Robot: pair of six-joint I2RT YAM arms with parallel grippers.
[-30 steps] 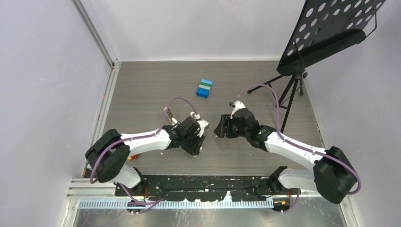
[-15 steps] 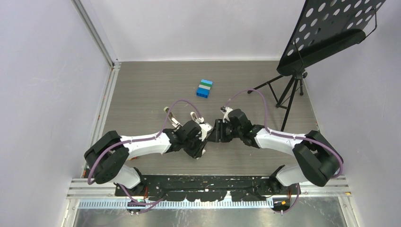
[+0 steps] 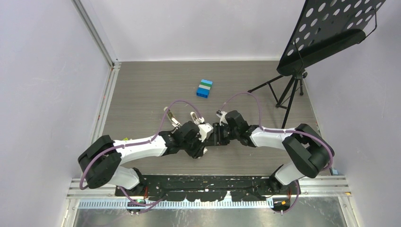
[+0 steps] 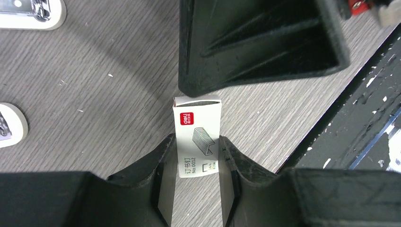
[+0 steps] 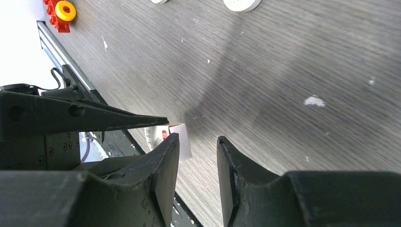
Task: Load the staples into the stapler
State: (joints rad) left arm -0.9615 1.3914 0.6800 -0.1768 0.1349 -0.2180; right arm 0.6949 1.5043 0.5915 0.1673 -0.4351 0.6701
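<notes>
The staples box (image 4: 197,124), a flat white carton with a red mark and a printed staple drawing, occupies the lower centre of the left wrist view. Its lower half is clamped between the two black fingers of the left gripper (image 4: 196,139), and both pads touch its long sides. The carton's upper end shows a grey opening and lies just below a black finger of the right gripper (image 5: 197,138), which fills the upper centre of that view. In the right wrist view the right gripper's jaws stand apart with mostly the wood-grain table (image 5: 307,56) between them. A corner of the carton shows just right of the left-hand finger, inside the gap. Whether the carton rests on the table cannot be told. In the top view the stapler (image 3: 172,118), a slim tilted bar, lies just above the left gripper. A stack of blue bricks (image 3: 204,88) sits upper centre, well apart. A black perforated music stand (image 3: 326,33) occupies the upper right. A red-and-yellow toy brick (image 5: 59,12) shows at the upper left of the right wrist view.
</notes>
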